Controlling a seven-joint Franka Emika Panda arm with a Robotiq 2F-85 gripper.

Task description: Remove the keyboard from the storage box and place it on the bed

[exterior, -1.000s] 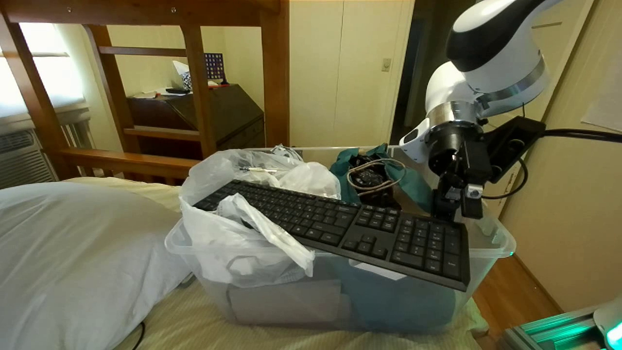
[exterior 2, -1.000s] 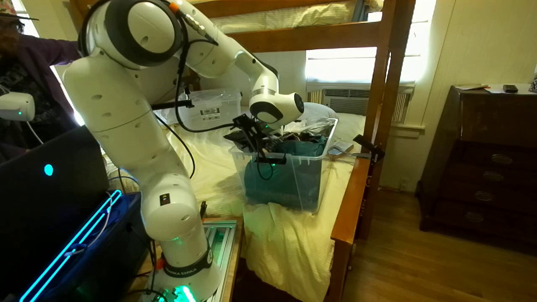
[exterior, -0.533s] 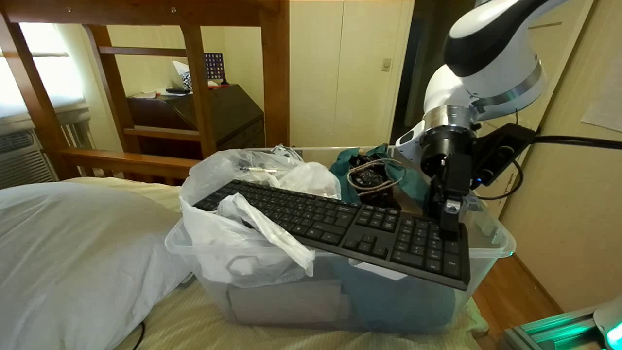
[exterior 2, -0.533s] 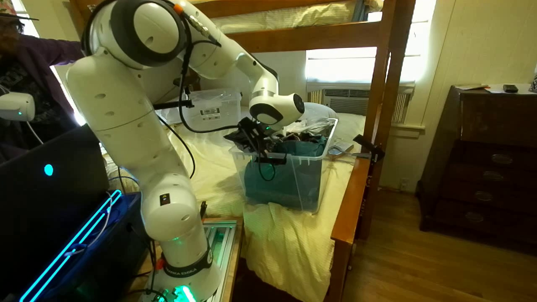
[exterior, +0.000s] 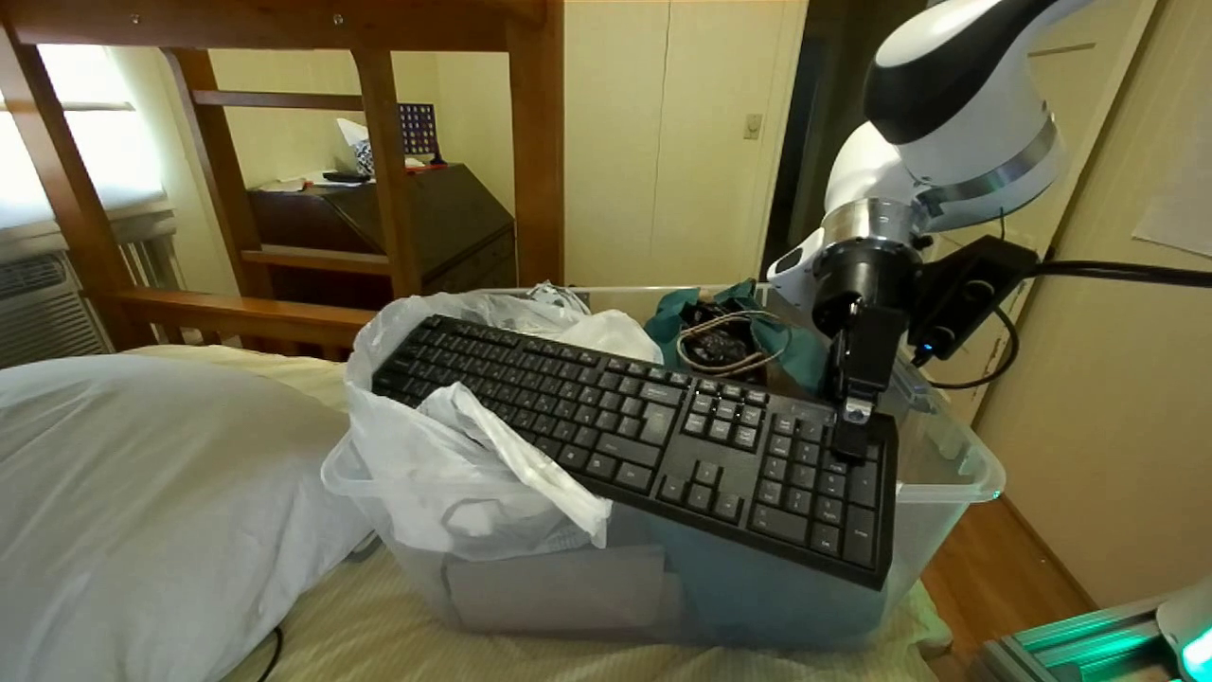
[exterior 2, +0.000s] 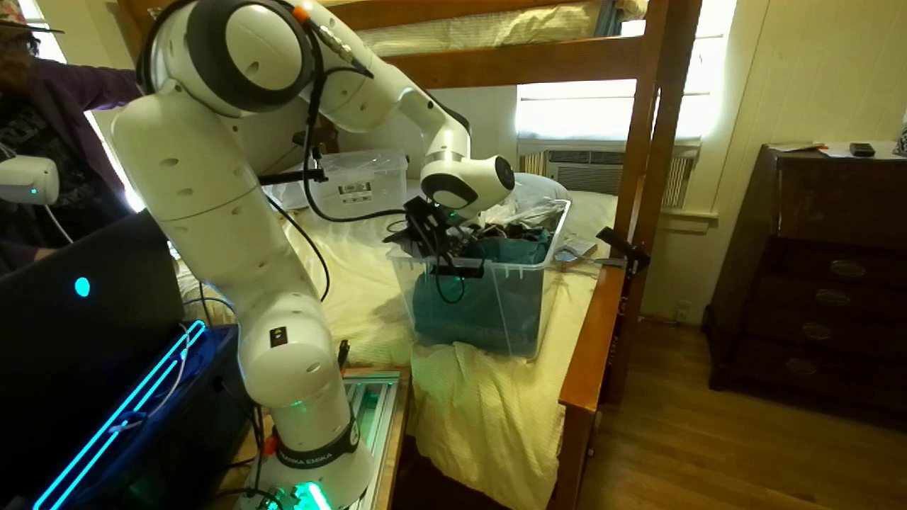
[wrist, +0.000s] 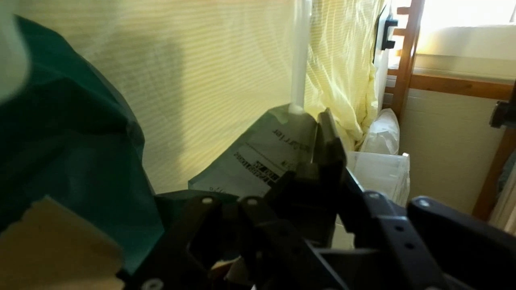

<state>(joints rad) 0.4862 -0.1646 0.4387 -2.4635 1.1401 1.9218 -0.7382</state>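
Keyboard has just been tipped, its ten-o'clock end raised, and is clamped by fingers at three o'clock; lifting from the box can probably be started.

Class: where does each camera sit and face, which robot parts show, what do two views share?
In an exterior view: likely over the bed, facing the storage box broadside; outer arm and gripper show.
In an exterior view: near the base, facing the storage box endwise; most of the arm shows.
Wrist view: on the wrist, facing teal cloth and bed; gripper shows.
Both exterior views share storage box, bed and arm.
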